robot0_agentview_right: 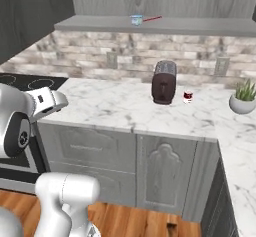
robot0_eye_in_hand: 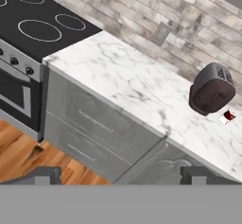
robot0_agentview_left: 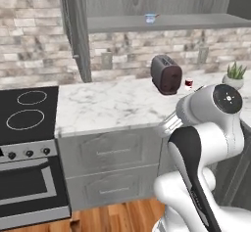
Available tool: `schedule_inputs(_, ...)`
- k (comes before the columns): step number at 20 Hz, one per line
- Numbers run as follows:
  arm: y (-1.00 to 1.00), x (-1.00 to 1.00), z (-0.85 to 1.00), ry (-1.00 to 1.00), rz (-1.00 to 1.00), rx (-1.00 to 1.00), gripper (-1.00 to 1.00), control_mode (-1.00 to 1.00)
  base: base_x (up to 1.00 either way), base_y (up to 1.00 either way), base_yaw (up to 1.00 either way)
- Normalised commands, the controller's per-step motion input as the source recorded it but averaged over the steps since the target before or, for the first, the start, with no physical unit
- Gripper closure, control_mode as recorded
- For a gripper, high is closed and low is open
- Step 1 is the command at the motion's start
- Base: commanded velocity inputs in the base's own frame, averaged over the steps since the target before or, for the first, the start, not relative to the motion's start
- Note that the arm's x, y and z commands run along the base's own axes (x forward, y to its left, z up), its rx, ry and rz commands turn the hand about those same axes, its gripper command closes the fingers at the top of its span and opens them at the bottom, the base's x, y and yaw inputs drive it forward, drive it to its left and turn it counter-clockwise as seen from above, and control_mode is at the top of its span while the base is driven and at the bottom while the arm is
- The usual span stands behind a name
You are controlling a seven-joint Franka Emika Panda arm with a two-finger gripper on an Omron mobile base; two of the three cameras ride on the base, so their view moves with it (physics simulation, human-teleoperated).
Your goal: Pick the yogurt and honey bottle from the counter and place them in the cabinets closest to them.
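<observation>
Sitting on cabinets [robot0_agentview_left: 162, 22] shelf, yogurt [robot0_agentview_left: 150, 18], well apart from end effector [robot0_eye_in_hand: 120, 175].

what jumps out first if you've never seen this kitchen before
The dark toaster stands alone mid-counter, with a small red-and-white glass beside it. The black stove borders the counter's far end, and the tiny yogurt already sits on the cabinets' shelf above.

We see a dark toaster [robot0_agentview_left: 166, 74] standing upright, well ahead of the gripper and off to its right in the hand view. Just beside the toaster sits a small red-and-white glass [robot0_agentview_right: 188, 96], too small to make out clearly. A potted plant [robot0_agentview_right: 243, 97] stands farther right. The black stove [robot0_eye_in_hand: 35, 24] lies ahead to the left, above wooden floor [robot0_eye_in_hand: 19, 154].
</observation>
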Motion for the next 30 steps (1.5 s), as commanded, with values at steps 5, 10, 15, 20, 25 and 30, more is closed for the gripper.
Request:
schedule_inputs(5,0.0,0.0,0.0,0.0,0.0,0.0,-1.0,1.0,-0.26,0.64,0.0)
schedule_inputs(10,0.0,0.0,0.0,0.0,0.0,0.0,-1.0,1.0,-0.26,0.66,-0.01)
schedule_inputs(15,0.0,0.0,0.0,0.0,0.0,0.0,-1.0,1.0,-0.24,0.67,-0.01)
schedule_inputs(20,0.0,0.0,0.0,0.0,0.0,0.0,-1.0,1.0,-0.22,0.69,-0.01)
schedule_inputs(25,0.0,0.0,0.0,0.0,0.0,0.0,-1.0,1.0,-0.2,0.72,-0.01)
schedule_inputs(30,0.0,0.0,0.0,0.0,0.0,0.0,-1.0,1.0,-0.21,0.72,-0.02)
